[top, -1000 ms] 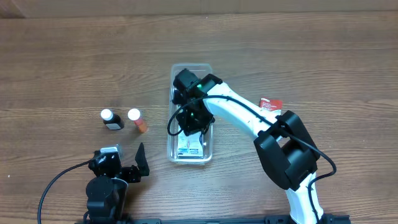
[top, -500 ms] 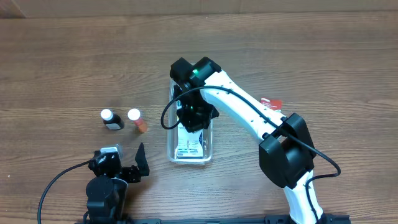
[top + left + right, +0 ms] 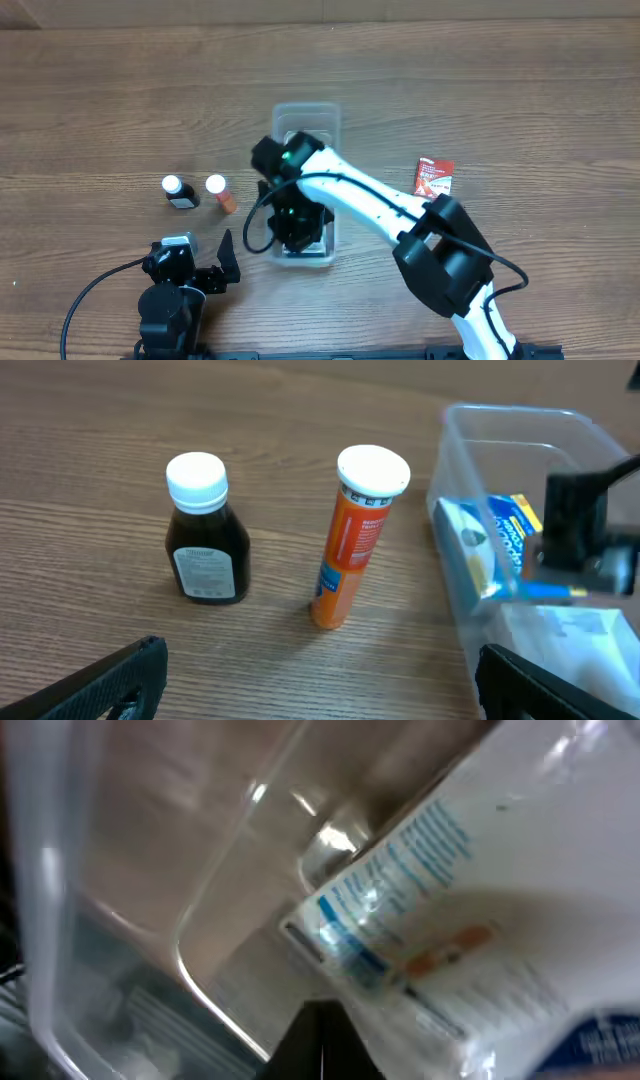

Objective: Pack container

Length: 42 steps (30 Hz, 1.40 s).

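The container [image 3: 308,110] is a clear long bin in the middle of the table. My right gripper [image 3: 298,226] is down inside its near end. In the right wrist view its jaws [image 3: 326,1042] are pressed together with nothing between them, beside a white packet with blue print [image 3: 470,920] and near the bin's curved wall [image 3: 205,975]. The left wrist view shows the bin [image 3: 500,422], a white and blue packet [image 3: 488,542] in it and the right gripper's black body [image 3: 590,520]. My left gripper [image 3: 195,262] is open and empty near the front edge, with its fingers [image 3: 112,678] wide apart.
A dark bottle with a white cap [image 3: 181,192] [image 3: 205,545] and an orange tube with a white cap [image 3: 221,193] [image 3: 355,540] stand left of the bin. A small red packet [image 3: 434,177] lies to the right of the bin.
My right gripper has moved from the middle of the bin toward its near end. The left arm, bottle and tube have not moved.
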Each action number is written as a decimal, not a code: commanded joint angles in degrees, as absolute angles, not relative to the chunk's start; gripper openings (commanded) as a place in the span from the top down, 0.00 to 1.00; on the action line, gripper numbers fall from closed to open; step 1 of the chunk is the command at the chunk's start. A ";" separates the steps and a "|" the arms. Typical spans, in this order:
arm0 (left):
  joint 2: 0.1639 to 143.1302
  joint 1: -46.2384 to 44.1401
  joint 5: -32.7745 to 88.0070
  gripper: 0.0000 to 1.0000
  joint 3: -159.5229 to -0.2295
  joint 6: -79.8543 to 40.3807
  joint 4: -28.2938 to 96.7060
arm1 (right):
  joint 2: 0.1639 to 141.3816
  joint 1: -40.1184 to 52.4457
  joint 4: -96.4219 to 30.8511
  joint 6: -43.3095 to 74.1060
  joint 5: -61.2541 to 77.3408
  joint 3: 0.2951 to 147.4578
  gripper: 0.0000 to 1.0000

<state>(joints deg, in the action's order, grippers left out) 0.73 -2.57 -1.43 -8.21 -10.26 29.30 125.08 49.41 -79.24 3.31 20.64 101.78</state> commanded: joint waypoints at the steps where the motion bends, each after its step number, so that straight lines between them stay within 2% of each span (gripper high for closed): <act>1: 0.25 -2.26 -0.80 0.00 -8.08 -9.19 29.34 | 124.53 50.24 -77.10 3.01 21.61 97.54 0.96; 7: 0.25 -2.28 -0.80 0.00 -8.08 -9.19 29.34 | 124.53 50.06 -69.89 2.96 21.54 93.47 0.96; 20: 0.25 -2.28 -0.80 0.00 -8.08 -9.19 29.34 | 124.53 45.25 -65.47 7.51 17.45 94.65 0.96; 26: 0.25 -2.28 -0.80 0.00 -8.08 -9.19 29.34 | 124.53 41.47 -56.42 7.73 15.81 95.37 0.96; 33: 0.25 -2.28 -0.80 0.00 -8.08 -9.19 29.34 | 124.53 40.69 -48.86 7.68 7.51 95.53 0.96; 37: 0.25 -2.28 -0.80 0.00 -8.08 -9.19 29.34 | 124.51 40.69 -52.53 7.20 4.23 99.57 0.96; 42: 0.25 -2.28 -0.80 0.00 -8.08 -9.19 29.34 | 124.51 40.69 -65.39 7.57 3.51 112.07 0.96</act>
<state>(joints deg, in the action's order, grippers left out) 0.73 -2.57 -1.43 -8.21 -10.28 29.30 124.73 40.88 -61.19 7.49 6.50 103.42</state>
